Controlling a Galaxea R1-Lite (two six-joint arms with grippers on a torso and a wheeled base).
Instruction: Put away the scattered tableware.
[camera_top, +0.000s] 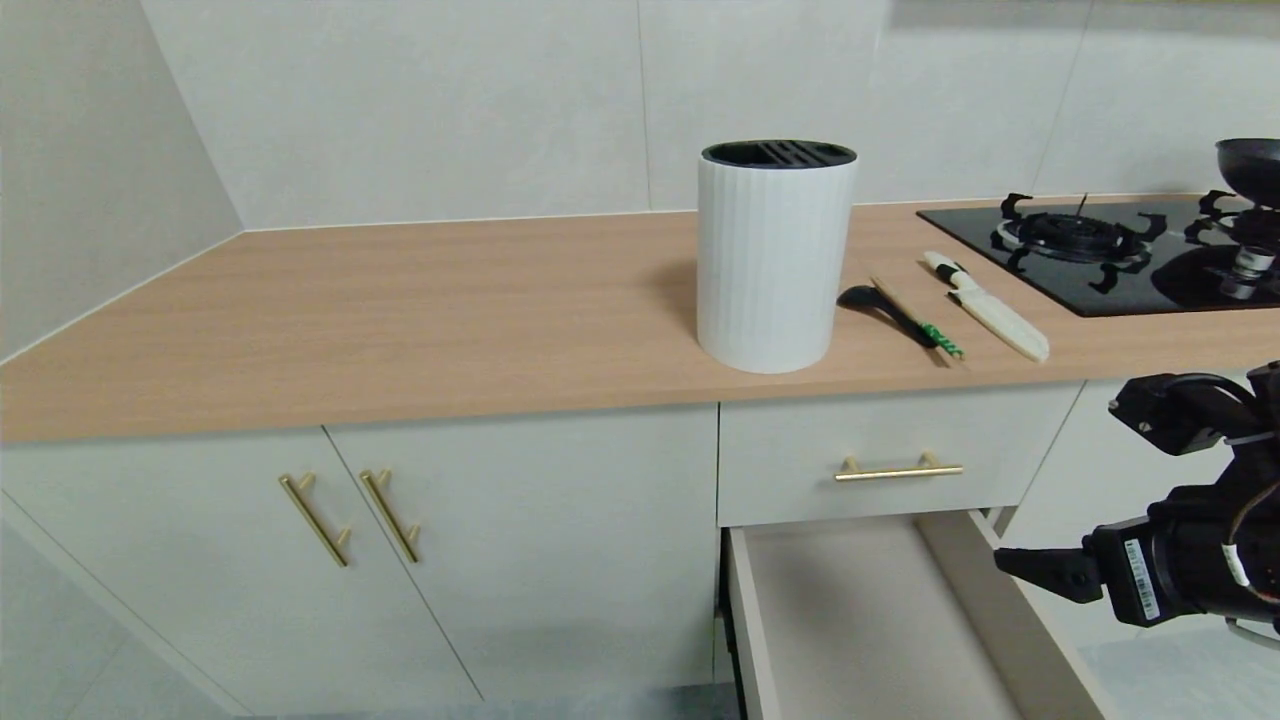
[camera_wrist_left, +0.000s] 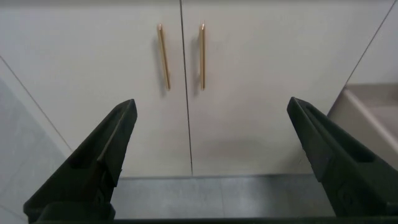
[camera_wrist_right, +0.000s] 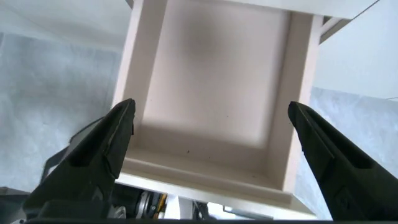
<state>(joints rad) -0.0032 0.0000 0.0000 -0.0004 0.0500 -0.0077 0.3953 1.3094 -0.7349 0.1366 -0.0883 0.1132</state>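
Note:
On the wooden counter (camera_top: 400, 310) a white ribbed utensil holder (camera_top: 775, 265) with a black slotted top stands upright. Just to its right lie a black spoon (camera_top: 890, 310) with a black handle, a pair of chopsticks (camera_top: 915, 318) and a cream-coloured knife (camera_top: 990, 308). Below them the lower drawer (camera_top: 860, 620) is pulled out with nothing inside; it is also seen as the drawer (camera_wrist_right: 211, 93) in the right wrist view. My right gripper (camera_top: 1060, 485) hangs open to the right of the drawer, below counter height, as the right gripper (camera_wrist_right: 211, 162). My left gripper (camera_wrist_left: 211, 162) is open, low, facing the cabinet doors.
A black gas hob (camera_top: 1130, 250) with a dark pot (camera_top: 1250, 165) takes up the counter's far right. A shut drawer with a gold handle (camera_top: 898, 470) sits above the open one. Two cabinet doors with gold handles (camera_top: 350, 515) are at the left, also seen as door handles (camera_wrist_left: 183, 56).

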